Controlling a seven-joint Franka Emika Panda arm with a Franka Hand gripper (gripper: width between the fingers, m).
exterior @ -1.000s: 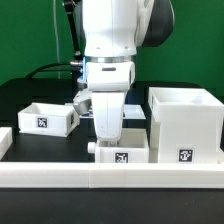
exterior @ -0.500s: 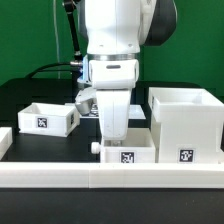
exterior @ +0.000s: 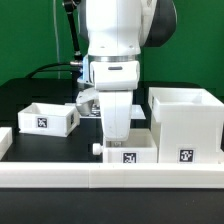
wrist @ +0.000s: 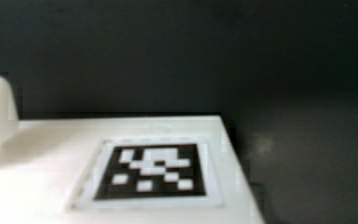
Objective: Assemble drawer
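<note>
**Item 1, gripper** [exterior: 117, 137]: Hangs straight down from the wrist, its lower end just behind the front wall of the near tray. The wrist view shows no fingers. The jaws are nearly shut, most likely already pinching the wall.

**Item 2, near tray** [exterior: 126, 152]: Small open-top white box, upright on the dark table [exterior: 20, 98], directly under the gripper. Its knob [exterior: 95, 148] sticks out toward 9 o'clock in the exterior view. The wrist view shows a flat white face of it carrying a tag [wrist: 155, 172]. The rounded white shape at that picture's edge may be the knob; it is too blurred for me to say.

**Item 3, housing** [exterior: 185, 122]: Large open box at 3 o'clock from the gripper, just beside the near tray. I cannot tell whether they touch.

**Item 4, second tray** [exterior: 45, 118]: At 10 o'clock from the gripper, well apart and untouched.

**Item 5, rail** [exterior: 110, 178]: Long and low, at 6 o'clock, just in front of the near tray.

**Handling note:** I judge the step to be sliding the near tray toward the housing, with the jaws already closed. I would make sure one finger is inside the wall and one outside, and keep the jaws closed. I would move straight across so the tray stays level and the knob clears the rail. I would confirm the hold before sliding on toward 3 o'clock.
</note>
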